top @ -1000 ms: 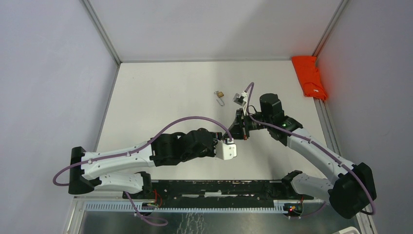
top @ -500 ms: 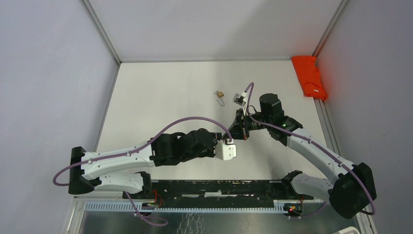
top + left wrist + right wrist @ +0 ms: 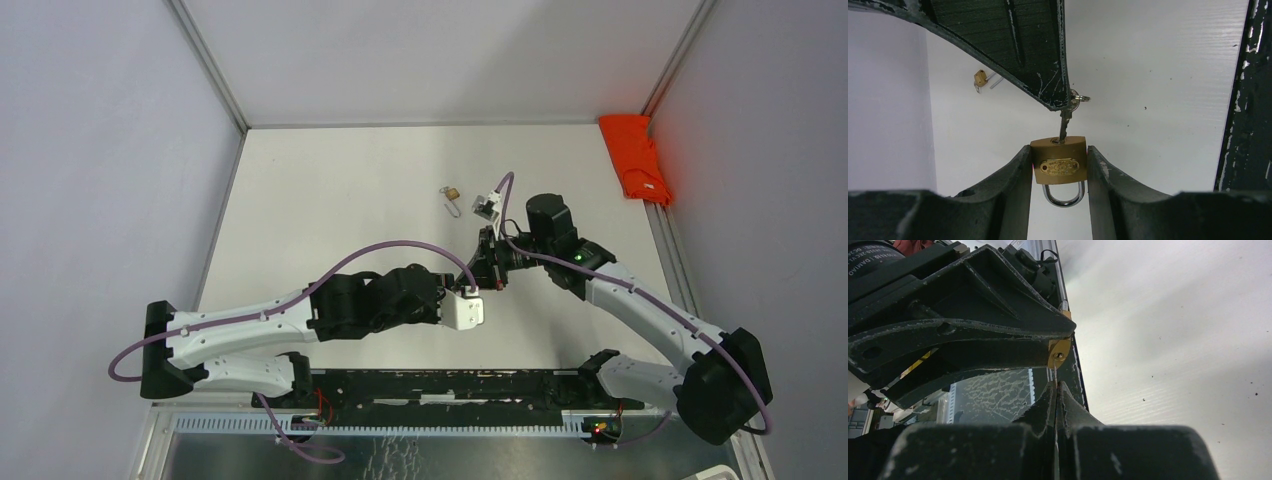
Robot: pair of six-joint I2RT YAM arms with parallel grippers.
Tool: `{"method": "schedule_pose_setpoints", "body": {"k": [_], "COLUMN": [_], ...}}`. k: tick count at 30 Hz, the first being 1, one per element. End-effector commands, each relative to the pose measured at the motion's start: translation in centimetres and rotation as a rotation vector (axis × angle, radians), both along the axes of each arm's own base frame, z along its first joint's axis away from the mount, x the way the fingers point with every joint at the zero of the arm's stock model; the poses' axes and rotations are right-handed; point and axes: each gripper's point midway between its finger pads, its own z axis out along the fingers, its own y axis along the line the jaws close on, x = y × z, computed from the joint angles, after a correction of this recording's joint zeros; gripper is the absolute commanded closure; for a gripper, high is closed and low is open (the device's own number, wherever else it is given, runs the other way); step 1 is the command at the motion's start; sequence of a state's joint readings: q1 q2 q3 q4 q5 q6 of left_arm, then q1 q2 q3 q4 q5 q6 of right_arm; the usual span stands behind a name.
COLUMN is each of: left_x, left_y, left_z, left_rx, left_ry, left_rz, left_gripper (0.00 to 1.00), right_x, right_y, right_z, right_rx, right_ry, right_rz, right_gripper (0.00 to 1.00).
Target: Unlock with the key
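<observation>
The left arm [image 3: 260, 325] reaches in from the left edge of the surface [image 3: 330, 200] toward its middle. There the left jaws hold the brass padlock [image 3: 1058, 160]: their two dark fingers [image 3: 1013, 185] press flat against either side of its body. The steel shackle points back toward the wrist camera and the keyhole end faces away. The key [image 3: 1065, 122] stands just outside that keyhole, its blade running straight out to the right jaws. These are pinched together on the key's head, with a small ring [image 3: 1083, 98] showing just beside them. The right wrist view shows the blade running from between the closed tips up to the padlock's end [image 3: 1058, 352]. A second padlock [image 3: 452, 192] lies on the surface farther back, well apart. The right arm [image 3: 640, 300] comes in from the right, and an orange cloth [image 3: 637, 158] lies at the far right corner.
</observation>
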State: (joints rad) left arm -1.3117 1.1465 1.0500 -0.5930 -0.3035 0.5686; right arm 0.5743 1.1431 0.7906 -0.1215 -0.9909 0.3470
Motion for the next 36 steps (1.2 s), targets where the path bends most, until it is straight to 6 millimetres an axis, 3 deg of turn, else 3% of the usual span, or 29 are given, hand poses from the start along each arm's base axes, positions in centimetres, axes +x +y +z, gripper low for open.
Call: {"method": "schedule_pose_setpoints", "body": {"k": [1, 17, 36], "left_x": [-0.6, -1.3, 0.3], "left_y": [-1.4, -2.0, -1.7], "left_z": [3.8, 3.4, 5.3], "left_rx": [-0.129, -0.133, -0.202], "left_ry": [0.002, 0.042, -0.015], "left_rz": [-0.034, -0.063, 0.039], "left_gripper": [0.98, 0.98, 0.98], "right_x": [0.7, 0.7, 1.1], "right_y": [0.7, 1.5, 1.0], "right_z": [1.9, 3.1, 1.6], "right_rx": [0.041, 0.052, 0.062], "right_ry": [-0.063, -0.071, -0.059], "right_rz": [0.005, 0.025, -0.115], "right_gripper": [1.00, 1.00, 1.00]}}
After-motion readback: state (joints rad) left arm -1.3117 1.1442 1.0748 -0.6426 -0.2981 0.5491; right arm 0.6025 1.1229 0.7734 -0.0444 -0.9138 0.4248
